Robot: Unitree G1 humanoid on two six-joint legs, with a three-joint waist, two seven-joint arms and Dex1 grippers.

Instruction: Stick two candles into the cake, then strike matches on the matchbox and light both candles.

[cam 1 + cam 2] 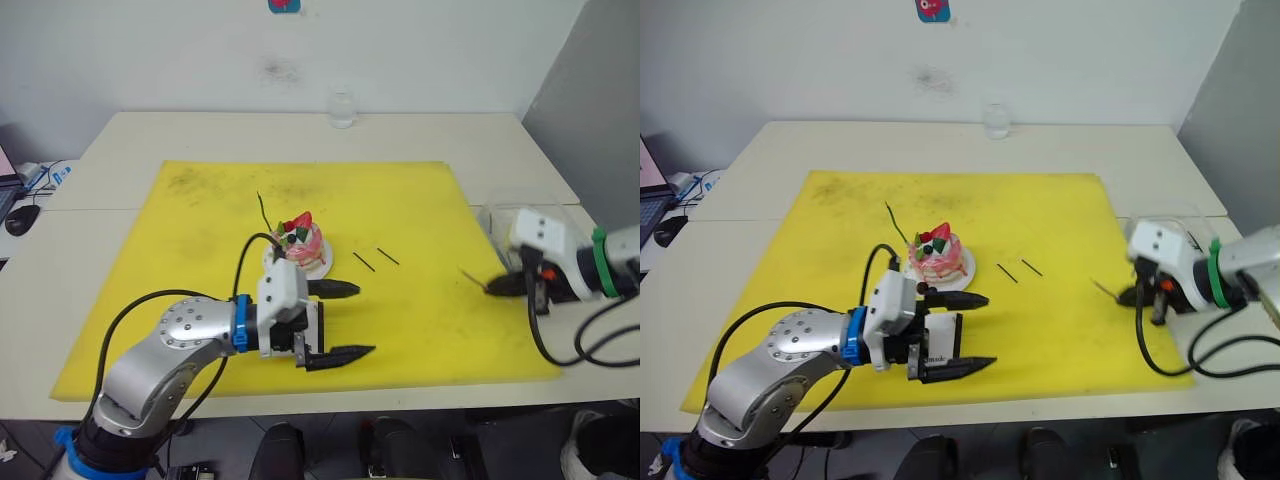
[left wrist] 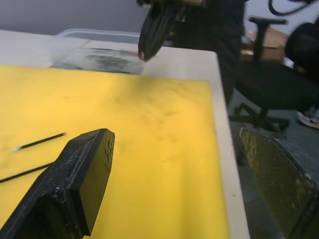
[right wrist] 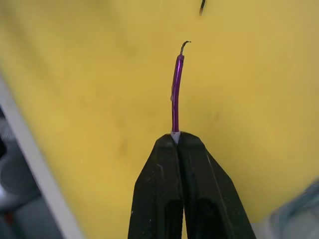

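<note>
The right gripper (image 3: 175, 135) has its two fingers pressed together on the pale base of a thin candle (image 3: 176, 89), which in the right wrist view looks purplish-red and sticks straight out past the fingertips, so its long axis runs in line with the fingers and ends in a small curled wick. In the head views this gripper hovers near the right edge of the yellow mat (image 1: 420, 210), and the candle reads only as a faint dark sliver pointing inward toward the middle of the mat. The cake (image 1: 302, 245) sits on its white plate (image 1: 322, 268) near the mat's centre, well apart from the right gripper and off to the robot's left of it. A green candle (image 1: 263, 212) appears to rise already from the cake's far-left side, though it is too thin to be sure where it enters. The left gripper (image 1: 337, 321) is moving in the air just in front of the cake with its fingers spread wide and nothing between them; it is much the nearer arm but carries nothing. Two matches (image 1: 374, 259) lie on the mat just right of the cake, between cake and right gripper. To plant the held candle, the right arm likely must travel leftward and tip it wick-up.
</note>
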